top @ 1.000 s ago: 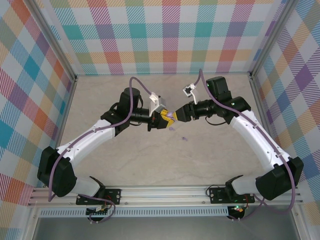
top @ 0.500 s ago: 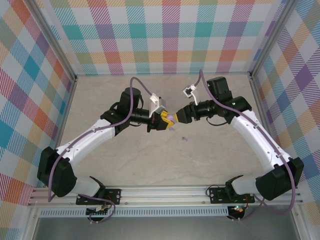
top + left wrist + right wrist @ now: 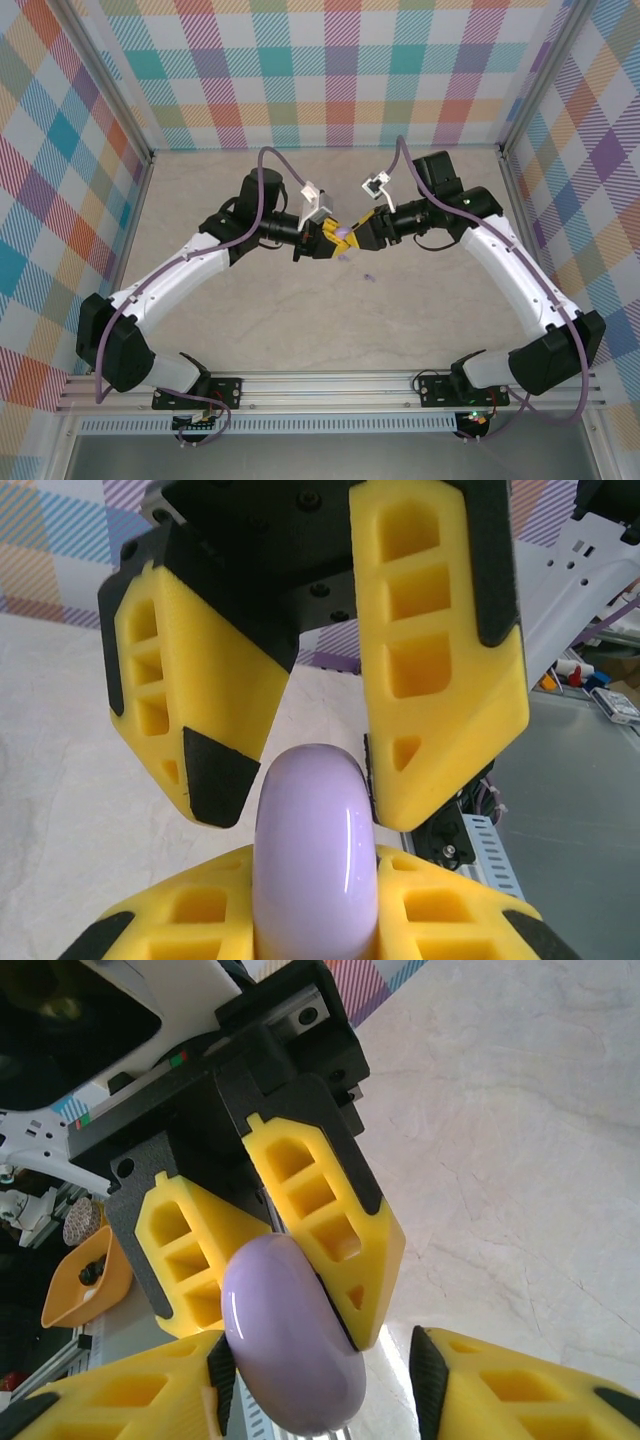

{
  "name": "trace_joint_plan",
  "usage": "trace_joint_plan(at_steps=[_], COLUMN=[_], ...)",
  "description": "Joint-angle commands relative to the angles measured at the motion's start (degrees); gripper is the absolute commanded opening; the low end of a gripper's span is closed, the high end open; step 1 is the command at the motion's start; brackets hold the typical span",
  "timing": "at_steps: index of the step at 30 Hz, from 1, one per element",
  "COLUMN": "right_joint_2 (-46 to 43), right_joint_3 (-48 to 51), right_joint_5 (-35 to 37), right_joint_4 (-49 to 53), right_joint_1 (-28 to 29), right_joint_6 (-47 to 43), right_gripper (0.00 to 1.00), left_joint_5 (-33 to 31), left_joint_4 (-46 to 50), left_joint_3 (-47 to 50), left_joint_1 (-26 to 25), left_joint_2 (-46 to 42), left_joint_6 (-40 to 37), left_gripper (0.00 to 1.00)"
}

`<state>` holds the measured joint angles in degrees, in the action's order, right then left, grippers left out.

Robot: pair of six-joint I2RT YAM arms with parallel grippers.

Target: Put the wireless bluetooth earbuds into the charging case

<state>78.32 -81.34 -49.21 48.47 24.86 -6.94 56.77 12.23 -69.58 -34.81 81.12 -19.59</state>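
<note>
A lilac charging case (image 3: 343,232), closed and rounded, is held above the table's middle where both grippers meet. My left gripper (image 3: 334,236) is shut on the charging case (image 3: 315,860), its yellow fingers pressing both flat sides. My right gripper (image 3: 353,231) is open around the case's free end (image 3: 290,1345). One of its pads (image 3: 218,1365) touches the case, and the other pad (image 3: 425,1385) stands off with a gap. Two tiny lilac earbuds lie on the table below, one (image 3: 369,277) to the right and one (image 3: 346,258) under the grippers.
The beige table (image 3: 250,320) is walled by checked panels (image 3: 330,70) at the back and both sides. An aluminium rail (image 3: 330,385) runs along the near edge between the arm bases. An orange holder (image 3: 85,1275) sits off the table.
Both wrists have risen slightly and the left wrist has turned a little. The right jaws have narrowed around the case. The two earbuds on the table have not moved.
</note>
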Motion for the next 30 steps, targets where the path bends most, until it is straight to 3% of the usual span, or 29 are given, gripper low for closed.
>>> trace_joint_plan(at_steps=[1, 16, 30], right_joint_2=[0.6, 1.7, 1.5], right_joint_3=[-2.7, -3.1, -2.3], right_joint_5=[-2.4, 0.8, 2.0], right_joint_4=[0.9, 1.9, 2.3], right_joint_1=[0.6, 1.9, 1.9], right_joint_6=[-1.6, -2.0, -2.5], right_gripper=[0.48, 0.35, 0.41], left_joint_5=[2.1, 0.9, -0.1], left_joint_4=[1.0, 1.1, -0.8], left_joint_3=[-2.2, -4.0, -4.8], left_joint_1=[-0.7, -0.7, -0.7], left_joint_2=[0.5, 2.1, 2.9], left_joint_6=[-0.7, 2.6, 6.9], left_gripper=[0.15, 0.15, 0.15])
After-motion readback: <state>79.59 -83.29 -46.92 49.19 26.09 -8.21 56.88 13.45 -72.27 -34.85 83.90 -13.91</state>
